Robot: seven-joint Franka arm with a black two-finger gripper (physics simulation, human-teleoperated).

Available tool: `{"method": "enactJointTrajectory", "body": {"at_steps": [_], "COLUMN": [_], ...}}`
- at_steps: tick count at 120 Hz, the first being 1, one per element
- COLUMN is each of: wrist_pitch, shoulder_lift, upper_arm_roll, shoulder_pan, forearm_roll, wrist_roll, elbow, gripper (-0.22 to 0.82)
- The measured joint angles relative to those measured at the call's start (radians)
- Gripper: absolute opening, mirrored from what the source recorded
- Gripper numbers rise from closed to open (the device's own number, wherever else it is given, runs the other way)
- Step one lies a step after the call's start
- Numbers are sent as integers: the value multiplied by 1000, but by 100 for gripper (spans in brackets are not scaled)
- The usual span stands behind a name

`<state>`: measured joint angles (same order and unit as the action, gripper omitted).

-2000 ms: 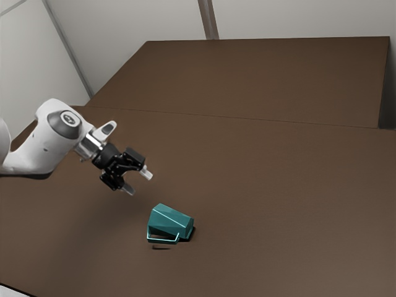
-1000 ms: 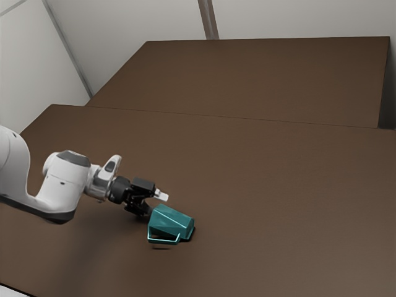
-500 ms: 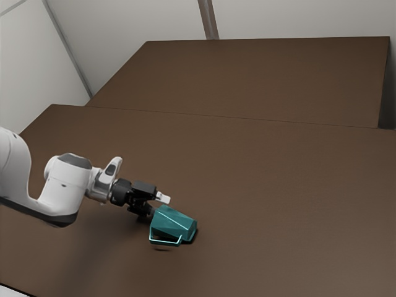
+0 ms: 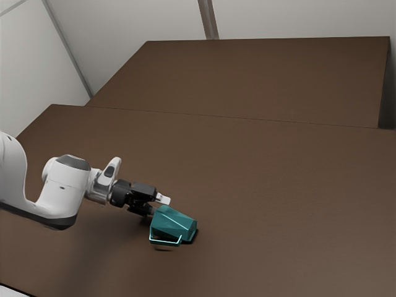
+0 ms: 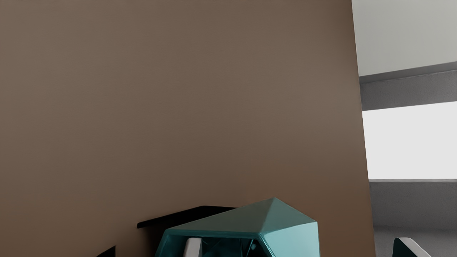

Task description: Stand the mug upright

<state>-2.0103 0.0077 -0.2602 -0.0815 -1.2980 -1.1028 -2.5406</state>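
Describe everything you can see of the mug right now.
The mug is teal, with flat facets, a six-sided look and a slight sheen, like glazed ceramic or painted metal. It lies on its side on the brown table, not yet upright. Its open mouth faces the gripper, and its angular loop handle is on the side toward the exterior camera. One finger shows within the mouth's outline, the other outside the wall; whether either touches it, I cannot tell.
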Motion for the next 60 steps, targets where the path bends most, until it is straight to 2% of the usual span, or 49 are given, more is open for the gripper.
{"method": "enactJointTrajectory", "body": {"at_steps": [28, 34, 49, 60], "wrist_pitch": [-15, -20, -29, -33], "shoulder_lift": [26, 27, 26, 25], "upper_arm_roll": [2, 2, 2, 3], "shoulder_pan": [-42, -61, -93, -94], "forearm_roll": [-29, -32, -36, -37], "wrist_roll": [-7, -8, -4, -2], "elbow": [2, 2, 3, 3], "gripper": [56, 47, 16, 4]}}
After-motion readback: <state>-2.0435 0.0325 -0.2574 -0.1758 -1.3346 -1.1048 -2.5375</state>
